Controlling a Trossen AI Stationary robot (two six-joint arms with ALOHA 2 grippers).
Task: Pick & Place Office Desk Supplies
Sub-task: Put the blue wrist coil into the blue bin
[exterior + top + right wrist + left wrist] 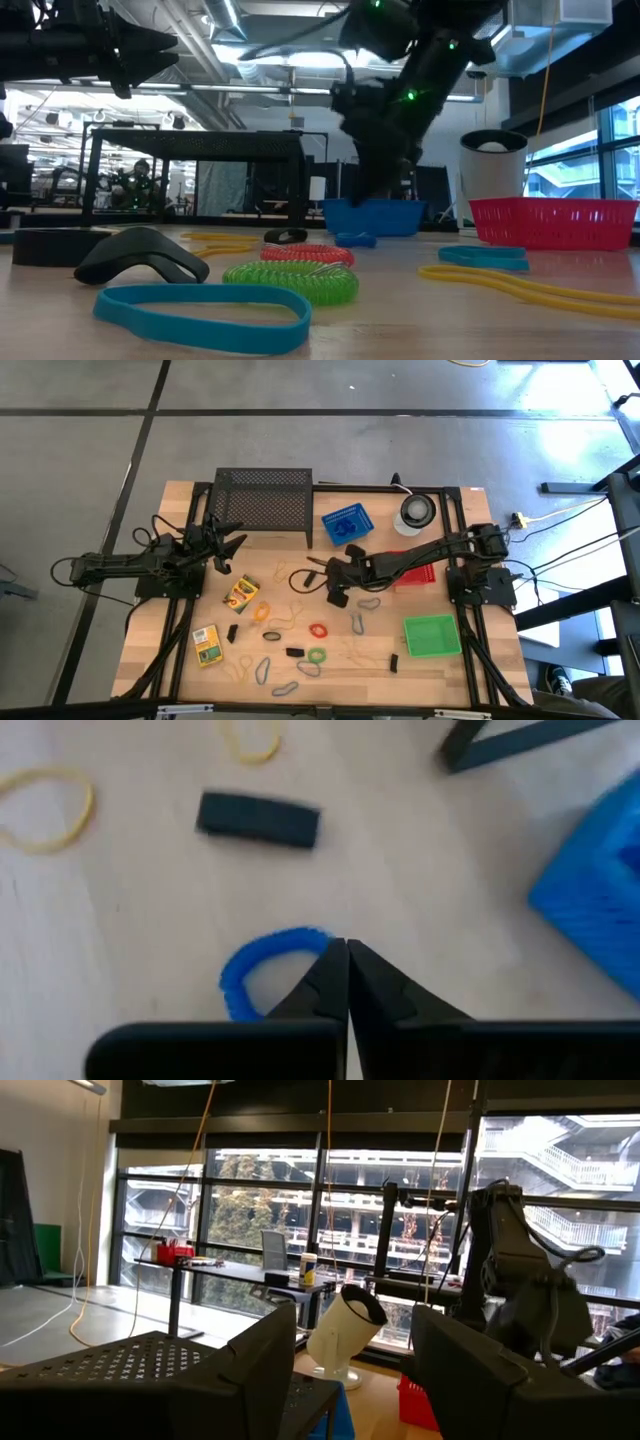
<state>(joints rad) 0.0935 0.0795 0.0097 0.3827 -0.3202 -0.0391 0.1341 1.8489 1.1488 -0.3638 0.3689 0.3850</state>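
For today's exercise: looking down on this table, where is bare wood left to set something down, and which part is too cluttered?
Bare wood lies between the green tray and the red basket, and along the left edge beside the lower crayon box. The middle front is crowded with rubber bands and black clips, below the right gripper.

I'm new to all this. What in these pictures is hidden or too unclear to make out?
- Blue band: right wrist view, its near side is hidden behind the shut right gripper, so an actual grip cannot be confirmed.
- Crayon boxes: high view, print too small to read.
- Blue basket: right wrist view, cut off by the picture's edge.
- Black mesh rack: left wrist view, partly hidden by the open left gripper.
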